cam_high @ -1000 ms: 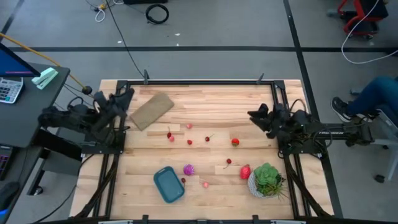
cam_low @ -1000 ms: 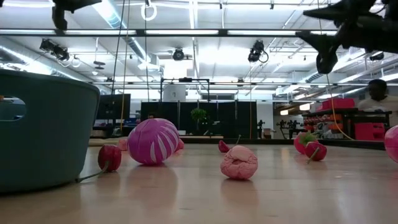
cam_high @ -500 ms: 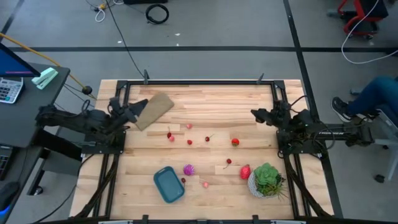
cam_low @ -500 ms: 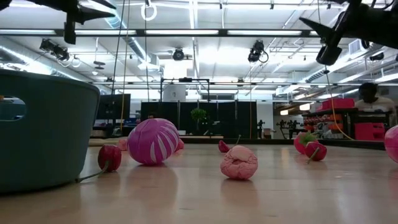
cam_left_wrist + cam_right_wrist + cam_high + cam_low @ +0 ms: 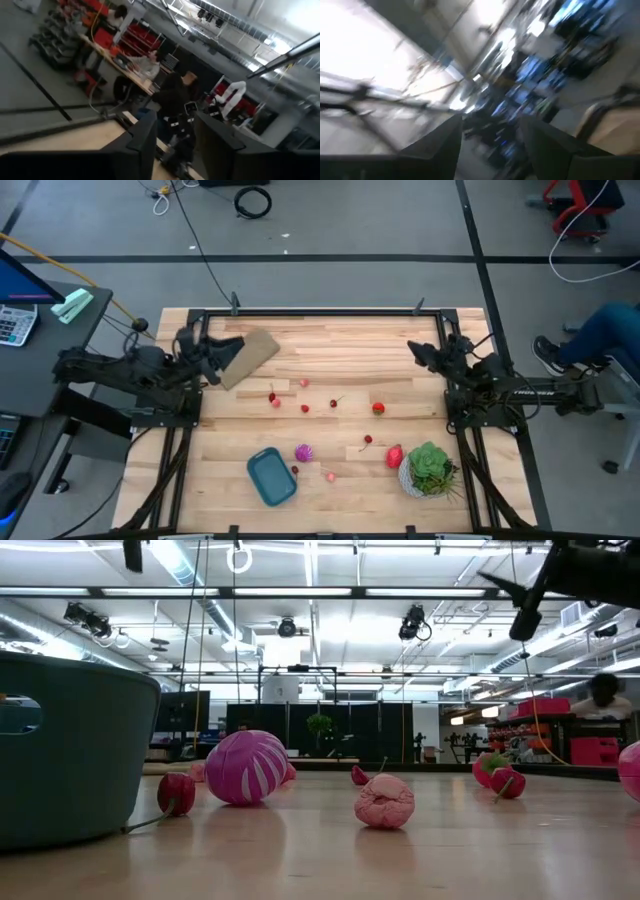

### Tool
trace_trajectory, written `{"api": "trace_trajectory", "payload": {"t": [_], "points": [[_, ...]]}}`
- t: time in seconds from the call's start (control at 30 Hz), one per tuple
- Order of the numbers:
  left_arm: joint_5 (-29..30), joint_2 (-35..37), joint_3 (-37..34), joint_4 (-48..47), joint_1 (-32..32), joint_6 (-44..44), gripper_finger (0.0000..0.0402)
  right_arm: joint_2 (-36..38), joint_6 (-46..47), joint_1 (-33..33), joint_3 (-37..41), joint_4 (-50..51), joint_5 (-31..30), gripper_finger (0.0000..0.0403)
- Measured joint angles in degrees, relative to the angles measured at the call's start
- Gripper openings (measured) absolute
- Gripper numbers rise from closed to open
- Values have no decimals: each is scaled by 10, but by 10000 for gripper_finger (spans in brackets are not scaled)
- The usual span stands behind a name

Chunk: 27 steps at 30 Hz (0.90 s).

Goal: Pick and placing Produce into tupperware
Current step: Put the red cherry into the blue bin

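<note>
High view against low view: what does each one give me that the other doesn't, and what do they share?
Only the high view shows the potted plant, the flat tan piece, the whole table and both arms: the left pincer beside that tan piece and the right pincer at the table's right edge, both open and empty.

Only the low view shows the room behind the table.

Both show the teal tupperware, the magenta striped ball beside it, the pale pink piece, and red produce still on the wood.
</note>
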<state>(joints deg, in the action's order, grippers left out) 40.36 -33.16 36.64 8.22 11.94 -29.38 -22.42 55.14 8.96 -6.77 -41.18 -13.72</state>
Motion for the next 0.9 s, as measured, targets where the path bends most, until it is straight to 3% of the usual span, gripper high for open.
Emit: {"api": "trace_trajectory", "payload": {"t": [0.13,0.2,0.37,0.47,0.63,0.9], "points": [[0,-18,72,-148,-3,-14,176,-16,-21,10,-4,21,-108,213],[0,-31,104,-259,-3,-61,188,-23,4,13,-4,50,-129,213],[-4,-79,136,-493,-3,-269,196,-43,46,11,-4,102,-88,213],[-37,-118,136,-566,-4,-340,190,-62,50,3,-4,104,-51,213],[-93,-199,136,-588,-40,-360,181,-93,56,-11,-4,104,-44,213],[-266,-335,136,-530,-149,-401,177,-144,98,-35,-4,107,-43,213]]}}
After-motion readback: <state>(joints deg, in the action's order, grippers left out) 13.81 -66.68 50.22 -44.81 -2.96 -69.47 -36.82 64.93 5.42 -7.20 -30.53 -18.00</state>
